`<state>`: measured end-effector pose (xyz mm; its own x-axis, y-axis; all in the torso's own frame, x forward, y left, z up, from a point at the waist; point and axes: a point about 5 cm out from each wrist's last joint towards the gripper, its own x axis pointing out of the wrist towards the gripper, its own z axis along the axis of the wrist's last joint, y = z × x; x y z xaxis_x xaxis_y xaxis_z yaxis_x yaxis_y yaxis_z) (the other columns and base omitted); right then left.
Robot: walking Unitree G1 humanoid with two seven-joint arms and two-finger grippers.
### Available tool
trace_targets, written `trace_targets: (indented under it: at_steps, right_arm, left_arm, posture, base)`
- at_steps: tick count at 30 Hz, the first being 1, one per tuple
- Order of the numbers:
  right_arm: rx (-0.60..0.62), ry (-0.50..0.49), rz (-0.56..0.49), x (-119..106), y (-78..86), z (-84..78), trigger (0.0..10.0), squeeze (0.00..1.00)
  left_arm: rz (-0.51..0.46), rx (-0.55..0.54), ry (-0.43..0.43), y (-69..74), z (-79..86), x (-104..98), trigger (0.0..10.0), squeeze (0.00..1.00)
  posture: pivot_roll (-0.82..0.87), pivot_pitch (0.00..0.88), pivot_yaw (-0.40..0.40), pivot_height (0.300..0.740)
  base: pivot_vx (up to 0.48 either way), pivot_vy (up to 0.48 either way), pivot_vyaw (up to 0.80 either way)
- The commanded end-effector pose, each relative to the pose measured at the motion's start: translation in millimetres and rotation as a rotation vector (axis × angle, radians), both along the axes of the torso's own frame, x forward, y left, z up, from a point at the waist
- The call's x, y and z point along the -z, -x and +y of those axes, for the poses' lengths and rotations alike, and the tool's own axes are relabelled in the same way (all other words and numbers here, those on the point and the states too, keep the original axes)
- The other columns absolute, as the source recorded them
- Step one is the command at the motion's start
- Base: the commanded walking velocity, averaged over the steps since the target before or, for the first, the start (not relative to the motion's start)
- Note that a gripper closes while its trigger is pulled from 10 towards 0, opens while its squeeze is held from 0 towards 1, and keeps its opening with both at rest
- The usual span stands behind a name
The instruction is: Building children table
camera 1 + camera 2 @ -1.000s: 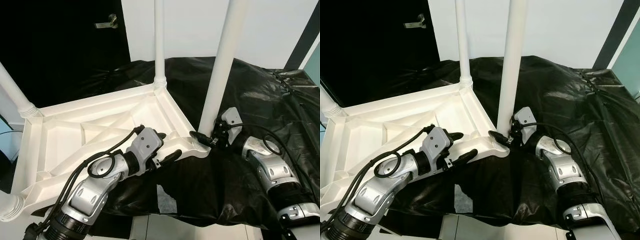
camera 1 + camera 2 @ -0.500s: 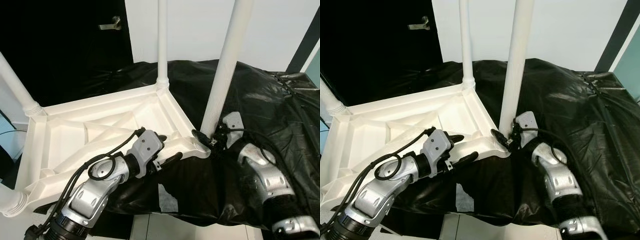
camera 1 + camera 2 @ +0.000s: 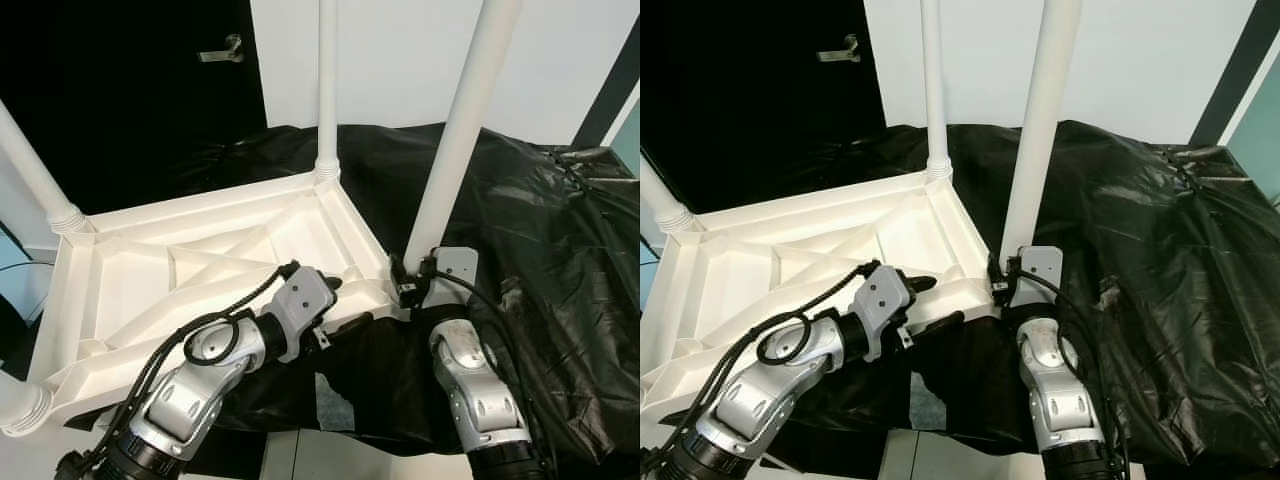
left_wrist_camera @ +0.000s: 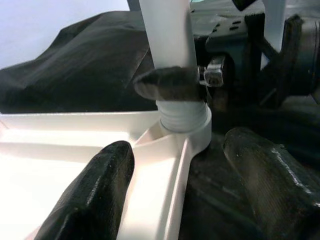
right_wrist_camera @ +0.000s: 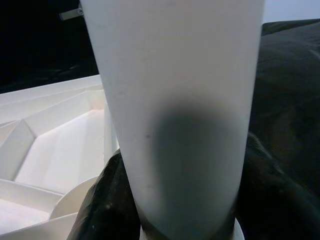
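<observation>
An upturned white children's table top (image 3: pixel 200 262) lies on a surface draped in black plastic sheeting (image 3: pixel 540 230), its legs pointing upward. The right gripper (image 3: pixel 402 283) is clamped around the base of the nearest white leg (image 3: pixel 455 150), where the leg meets its corner socket; the black fingers (image 5: pixel 105 200) press against both sides of the tube. The left gripper (image 3: pixel 335 303) straddles the table's near edge rail with its fingers (image 4: pixel 95 195) spread wide, one inside the frame, one outside over the sheeting. A dark door (image 3: pixel 120 90) stands behind
</observation>
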<state>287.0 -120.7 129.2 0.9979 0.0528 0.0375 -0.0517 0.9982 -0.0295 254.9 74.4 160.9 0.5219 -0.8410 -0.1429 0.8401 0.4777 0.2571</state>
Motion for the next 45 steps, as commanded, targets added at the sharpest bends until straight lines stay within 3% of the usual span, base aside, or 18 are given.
trace_targets:
  at_steps: [1,10,11,17,23,24,25,28,31,32,38,39,41,42,45]
  right_arm:
    - [0.031,0.024,0.082,15,3.7,-6.6,10.0,0.00]
    - [-0.010,0.004,0.046,6,3.0,0.6,10.0,0.00]
    - [-0.004,0.003,0.043,5,2.9,0.0,10.0,1.00]
    - [-0.065,-0.028,0.005,-1,4.0,0.5,10.0,1.00]
    - [-0.211,0.009,-0.050,-8,6.0,-20.6,10.0,1.00]
    - [-0.249,0.026,-0.058,-9,5.5,-25.8,10.0,0.15]
    - [-0.302,0.040,-0.053,-10,4.4,-29.8,10.0,0.00]
    - [-0.343,0.050,-0.053,-11,2.7,-32.4,10.0,0.00]
    - [-0.491,0.096,-0.055,-17,-8.1,-32.0,10.0,0.00]
    - [-0.491,0.096,-0.055,-17,-8.1,-32.0,10.0,0.00]
    - [-0.638,0.159,-0.037,-21,-25.3,-22.4,10.0,0.00]
    - [-0.652,0.175,-0.027,-19,-27.6,-21.9,5.0,0.00]
    - [-0.662,0.185,-0.020,-18,-29.2,-21.7,5.0,0.00]
    - [-0.674,0.192,-0.006,-15,-29.4,-21.9,0.0,0.00]
    - [-0.711,0.169,0.016,-11,-27.1,-22.8,0.0,0.00]
  left_arm:
    - [0.011,0.069,-0.029,1.4,-2.5,1,10.0,0.00]
    - [0.000,0.052,-0.035,-1.2,0.5,-1,10.0,0.00]
    - [-0.003,0.048,-0.035,-1.7,1.0,-2,10.0,0.00]
    - [-0.013,0.031,-0.035,-3.7,3.1,-4,10.0,0.00]
    - [-0.012,0.022,-0.033,-4.2,4.5,-3,10.0,0.00]
    - [-0.012,0.022,-0.032,-4.5,4.6,-3,10.0,0.00]
    - [-0.013,0.022,-0.032,-4.7,4.6,-3,10.0,0.00]
    - [-0.014,0.023,-0.032,-5.5,4.6,-4,10.0,0.00]
    - [-0.018,0.026,-0.033,-7.3,4.6,-5,10.0,0.00]
    - [-0.018,0.026,-0.033,-7.3,4.6,-5,10.0,0.00]
    - [-0.024,0.036,-0.036,-8.6,3.5,-6,10.0,0.00]
    - [-0.026,0.035,-0.037,-9.2,3.4,-6,10.0,0.00]
    - [-0.028,0.034,-0.037,-9.5,3.3,-6,10.0,0.00]
    - [-0.031,0.032,-0.037,-9.6,3.1,-7,10.0,0.00]
    - [-0.035,0.025,-0.034,-9.5,3.5,-8,10.0,0.00]
  posture:
    - [0.03,0.000,0.019,0.740]
    - [0.05,0.000,0.003,0.740]
    - [0.05,0.000,-0.002,0.740]
    - [0.06,0.000,-0.007,0.740]
    - [0.05,0.000,-0.003,0.740]
    - [0.05,0.000,-0.003,0.740]
    - [0.05,0.000,-0.003,0.740]
    - [0.04,0.000,0.003,0.740]
    - [0.04,0.000,0.011,0.740]
    - [0.04,0.000,0.011,0.740]
    - [0.04,0.000,0.013,0.740]
    - [0.05,0.000,0.008,0.740]
    - [0.05,0.000,0.007,0.740]
    - [0.06,0.000,-0.001,0.740]
    - [0.06,0.000,-0.003,0.740]
  base:
    - [0.000,0.000,0.00]
    - [0.000,0.000,0.00]
    - [0.000,0.000,0.00]
    - [0.000,0.000,0.00]
    - [0.000,0.000,0.00]
    - [0.000,0.000,0.00]
    - [0.000,0.000,0.00]
    - [0.000,0.000,0.00]
    - [0.000,0.000,0.00]
    - [0.000,0.000,0.00]
    - [0.000,0.000,0.00]
    - [0.000,0.000,0.00]
    - [0.000,0.000,0.00]
    - [0.000,0.000,0.00]
    - [0.000,0.000,0.00]
